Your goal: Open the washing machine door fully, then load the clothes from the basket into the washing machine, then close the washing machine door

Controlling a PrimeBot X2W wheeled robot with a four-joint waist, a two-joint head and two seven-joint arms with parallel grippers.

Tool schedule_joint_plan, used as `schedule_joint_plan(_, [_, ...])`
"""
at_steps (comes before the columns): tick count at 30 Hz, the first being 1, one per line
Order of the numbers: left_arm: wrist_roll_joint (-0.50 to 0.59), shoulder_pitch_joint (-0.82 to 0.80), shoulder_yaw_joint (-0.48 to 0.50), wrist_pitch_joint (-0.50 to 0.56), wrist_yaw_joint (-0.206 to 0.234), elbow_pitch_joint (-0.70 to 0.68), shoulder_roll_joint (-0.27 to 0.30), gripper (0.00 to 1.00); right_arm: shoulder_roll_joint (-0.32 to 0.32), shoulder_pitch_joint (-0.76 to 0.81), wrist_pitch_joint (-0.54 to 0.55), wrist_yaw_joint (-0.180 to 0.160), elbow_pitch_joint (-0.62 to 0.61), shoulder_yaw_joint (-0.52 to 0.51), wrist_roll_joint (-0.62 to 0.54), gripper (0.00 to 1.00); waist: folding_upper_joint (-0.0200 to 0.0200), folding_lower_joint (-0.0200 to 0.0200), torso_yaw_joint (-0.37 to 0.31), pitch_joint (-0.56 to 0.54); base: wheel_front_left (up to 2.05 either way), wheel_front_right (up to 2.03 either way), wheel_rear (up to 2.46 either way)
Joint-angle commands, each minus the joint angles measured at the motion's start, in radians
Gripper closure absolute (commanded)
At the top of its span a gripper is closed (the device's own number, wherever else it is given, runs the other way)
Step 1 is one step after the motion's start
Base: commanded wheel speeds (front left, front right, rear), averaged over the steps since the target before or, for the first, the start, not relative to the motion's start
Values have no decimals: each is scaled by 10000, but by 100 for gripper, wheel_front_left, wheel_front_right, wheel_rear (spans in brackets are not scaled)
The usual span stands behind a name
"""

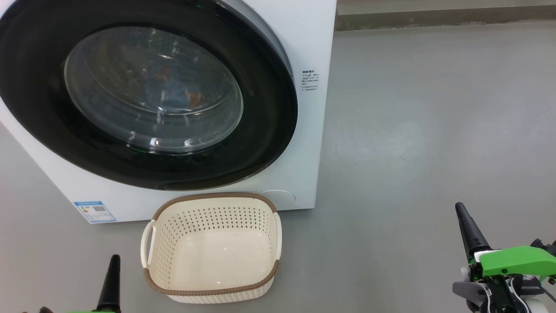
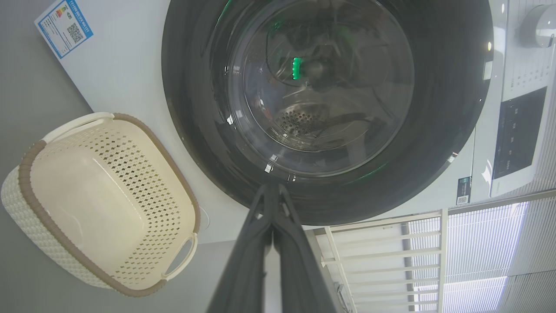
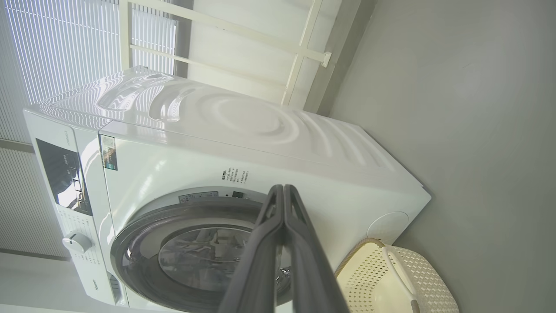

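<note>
The washing machine [image 1: 312, 43] stands at the upper left, its big black-rimmed door [image 1: 269, 108] lying closed against the front. Behind the glass, the clothes [image 1: 193, 98] show dimly as bluish fabric with orange-brown patches. The cream basket [image 1: 213, 196] sits on the floor right below the door with nothing in it. My left gripper [image 1: 114, 261] is shut, low and just left of the basket. My right gripper [image 1: 460, 211] is shut too, far off to the right. In the left wrist view the shut left gripper [image 2: 271, 187] points at the door's [image 2: 443, 108] rim, the basket [image 2: 30, 174] beside it.
Grey floor [image 1: 434, 130] stretches right of the machine to a low wall base [image 1: 434, 17]. A blue label [image 1: 94, 211] marks the machine's lower corner. The right wrist view has the right gripper [image 3: 283, 188], control panel [image 3: 65, 174], knob [image 3: 76, 242] and a white rail [image 3: 299, 56] by blinds.
</note>
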Motion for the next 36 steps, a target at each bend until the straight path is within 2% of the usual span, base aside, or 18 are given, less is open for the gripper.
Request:
schedule_joint_plan(1, [-249,-508,296,64,3,-311,119,100,-69,-100,64,2,-328,96,270,100,-1,-1,5,-4,0,0,0])
schedule_joint_plan(22, [-2546,-715,377,680,4,-432,20,100,79,-69,681,2,-568,-319,2230,100,-1,-1,111,-81,0,0,0])
schedule_joint_plan(36, [-2597,-720,379,694,4,-435,18,100,90,-69,703,2,-573,-339,2265,100,-1,-1,113,-83,0,0,0])
